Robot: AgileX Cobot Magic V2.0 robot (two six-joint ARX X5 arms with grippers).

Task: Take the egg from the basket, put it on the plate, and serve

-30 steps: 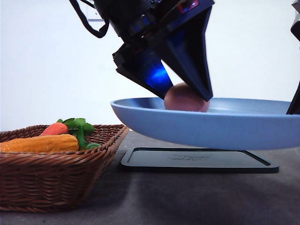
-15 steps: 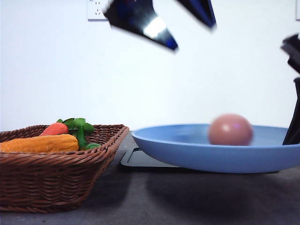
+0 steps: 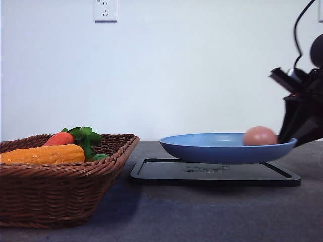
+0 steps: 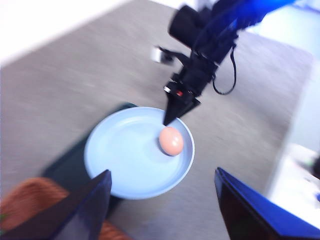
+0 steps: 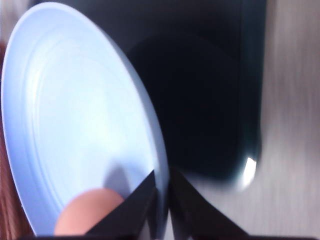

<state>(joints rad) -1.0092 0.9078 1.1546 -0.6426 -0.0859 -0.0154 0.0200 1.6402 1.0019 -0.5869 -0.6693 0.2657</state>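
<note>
The egg (image 3: 260, 136) lay loose in the plate (image 3: 222, 147), well off centre, close to the rim on the side where the right gripper (image 3: 298, 132) pinched the plate's edge. The right wrist view showed those jaws shut on the rim, one finger above and one below, with the egg (image 5: 87, 212) just beside them. The plate hung in the air above the black tray (image 3: 214, 172), roughly level in the front view, and held from one side only.

That made the main risk plain. The egg was smooth and round and nothing pinned it, so any tilt or jerk of the plate would likely send it rolling, and the low rim might not stop it. A thin grip on one edge could also let the plate sag or twist, or slip out altogether if the move was fast. Setting the plate down hard on the tray could bounce the egg out.

The left gripper (image 4: 160, 210) hung high above the plate (image 4: 135, 155), its jaws wide apart and empty, well clear of the egg (image 4: 171, 140). The basket (image 3: 60, 179) stood to the left on the tabletop (image 3: 202, 212), with only a carrot (image 3: 59, 138) and corn (image 3: 43, 154) visible in it.
</note>
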